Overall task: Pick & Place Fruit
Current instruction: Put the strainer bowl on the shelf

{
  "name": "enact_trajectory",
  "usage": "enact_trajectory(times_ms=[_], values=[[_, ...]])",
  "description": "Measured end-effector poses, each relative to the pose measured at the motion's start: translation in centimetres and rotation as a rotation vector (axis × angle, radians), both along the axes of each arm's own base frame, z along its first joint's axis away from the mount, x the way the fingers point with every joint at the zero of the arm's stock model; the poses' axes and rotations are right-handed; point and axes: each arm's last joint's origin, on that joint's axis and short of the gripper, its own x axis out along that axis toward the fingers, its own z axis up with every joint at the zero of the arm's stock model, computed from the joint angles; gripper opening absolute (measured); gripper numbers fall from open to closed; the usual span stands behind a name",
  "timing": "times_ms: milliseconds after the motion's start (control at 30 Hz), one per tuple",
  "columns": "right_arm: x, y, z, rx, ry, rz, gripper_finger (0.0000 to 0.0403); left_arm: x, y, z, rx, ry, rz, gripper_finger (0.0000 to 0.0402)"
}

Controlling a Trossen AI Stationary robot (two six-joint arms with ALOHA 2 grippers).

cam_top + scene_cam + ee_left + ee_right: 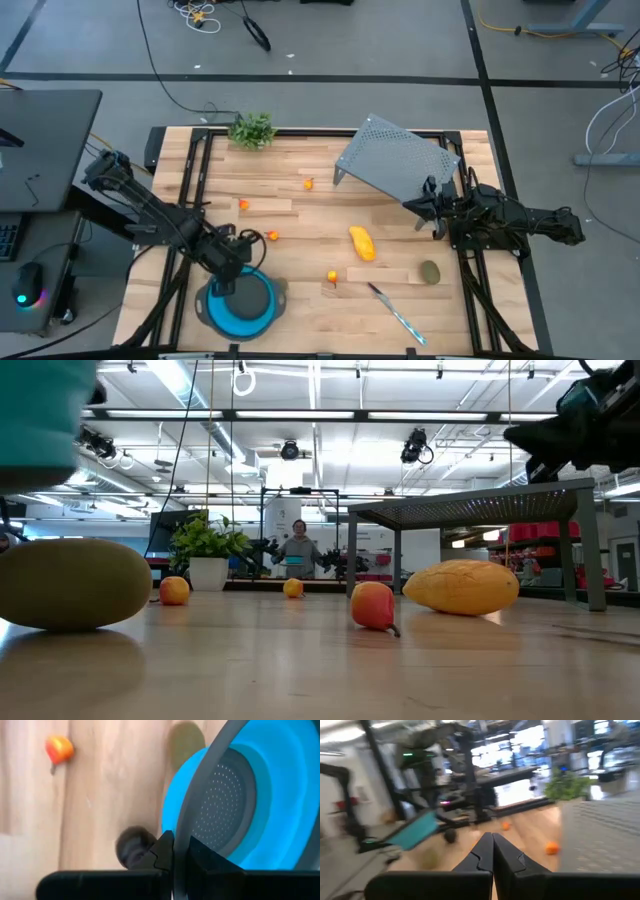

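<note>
My left gripper (233, 282) is shut on a blue colander bowl (242, 308) at the table's near left. An olive-green oval (70, 582) and a dark ball (132, 846) lie on the table beside the bowl. The yellow fruit (362, 243) lies mid-table, and the second olive oval (430, 271) lies near right. Small orange-red fruits (271, 236) (332, 277) (243, 204) are scattered across the boards. My right gripper (426, 206) is shut and hovers at the near right corner of the grey rack (395, 160), touching nothing. My left gripper holds the colander by its grey rim (186, 822), pinched with one finger (161, 851) outside the wall and the other inside. The low view shows the bowl (40, 410) up above the tabletop, and it sits tilted in the hold.
A knife (395, 312) with a blue handle lies near the near edge, right of centre. A leafy sprig (252, 130) stands at the far edge. The perforated rack stands on legs at far right. A person (297, 548) stands in the room beyond the table.
</note>
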Motion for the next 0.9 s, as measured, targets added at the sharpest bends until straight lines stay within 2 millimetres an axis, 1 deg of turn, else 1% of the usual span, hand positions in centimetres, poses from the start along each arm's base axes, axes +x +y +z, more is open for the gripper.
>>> enact_trajectory(times_ms=[100, 333, 500, 600, 733, 833, 900], values=[[0.0, 0.2, 0.4, -0.022, -0.039, 0.052, 0.0000, 1.1, 1.3, 0.6, 0.004, -0.036, 0.009, 0.0022], [0.1, 0.1, 0.6, -0.120, -0.063, 0.037, 0.0000, 3.3, 4.8, 2.5, -0.007, -0.111, 0.010, 0.0022], [0.5, 0.1, 1.1, -0.168, -0.088, 0.032, 0.0000, 4.7, 8.0, 4.2, -0.002, -0.193, 0.052, 0.0022], [1.0, 0.2, 1.7, -0.202, -0.061, 0.021, 0.0000, 5.3, 10.2, 5.0, 0.021, -0.240, 0.120, 0.0022], [2.0, 0.3, 3.0, -0.255, -0.012, -0.015, 0.0000, 6.0, 12.9, 5.5, 0.057, -0.325, 0.276, 0.0022], [3.2, 0.6, 4.3, -0.306, 0.031, -0.020, 0.0000, 6.5, 14.6, 6.1, 0.052, -0.405, 0.340, 0.0022], [4.1, 0.9, 5.1, -0.352, 0.060, -0.016, 0.0000, 6.6, 15.6, 6.2, 0.018, -0.428, 0.391, 0.0022]])
